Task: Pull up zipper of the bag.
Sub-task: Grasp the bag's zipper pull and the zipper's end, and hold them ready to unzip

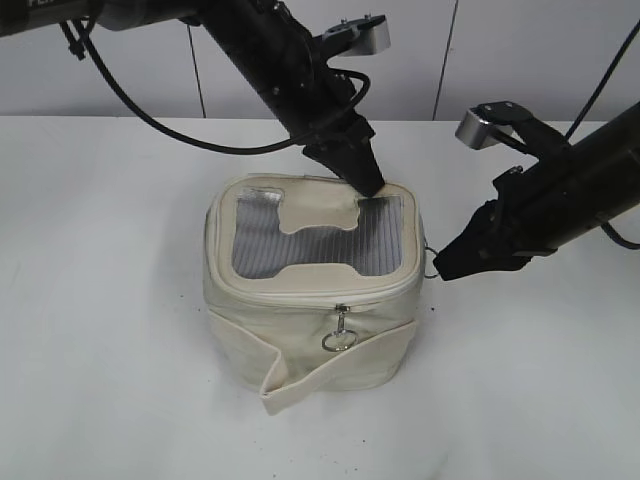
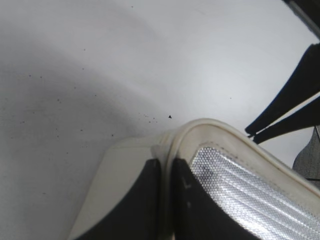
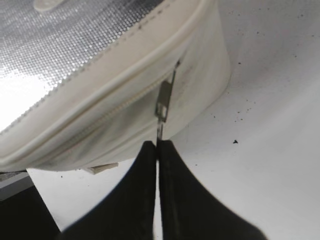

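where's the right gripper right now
The right gripper is at the bag's right side in the exterior view, shut on the zipper pull there, opposite the left gripper pressing the bag's top rear rim.

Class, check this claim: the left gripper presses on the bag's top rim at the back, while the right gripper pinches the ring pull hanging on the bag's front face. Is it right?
Not quite. The right gripper pinches the slider pull on the side of the bag, as the right wrist view shows; the front ring pull hangs free. The left gripper does press the back rim.
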Controlling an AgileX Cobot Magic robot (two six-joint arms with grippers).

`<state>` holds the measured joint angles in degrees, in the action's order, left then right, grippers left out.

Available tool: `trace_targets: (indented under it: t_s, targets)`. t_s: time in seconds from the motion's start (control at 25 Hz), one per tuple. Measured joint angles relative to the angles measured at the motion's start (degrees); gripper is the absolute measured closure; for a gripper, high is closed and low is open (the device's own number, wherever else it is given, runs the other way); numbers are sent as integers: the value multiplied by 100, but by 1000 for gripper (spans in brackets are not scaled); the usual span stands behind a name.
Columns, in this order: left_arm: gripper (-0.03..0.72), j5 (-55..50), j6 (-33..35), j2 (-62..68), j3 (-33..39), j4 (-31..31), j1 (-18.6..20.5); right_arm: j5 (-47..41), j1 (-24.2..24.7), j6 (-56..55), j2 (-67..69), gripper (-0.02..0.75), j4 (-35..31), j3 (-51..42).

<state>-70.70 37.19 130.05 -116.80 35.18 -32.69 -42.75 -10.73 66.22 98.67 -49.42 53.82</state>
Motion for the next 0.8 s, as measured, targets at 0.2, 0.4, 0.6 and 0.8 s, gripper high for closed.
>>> trace_targets:
  t_s: [0.2, 0.4, 0.6, 0.8]
  targets:
    - [652, 0, 0, 0, 0, 0, 0, -245, 0, -52, 0, 733, 119, 0]
    - [652, 0, 0, 0, 0, 0, 0, -346, 0, -120, 0, 733, 221, 0]
    - [652, 0, 0, 0, 0, 0, 0, -174, 0, -126, 0, 733, 213, 0]
    - [652, 0, 0, 0, 0, 0, 0, 163, 0, 106, 0, 733, -95, 0]
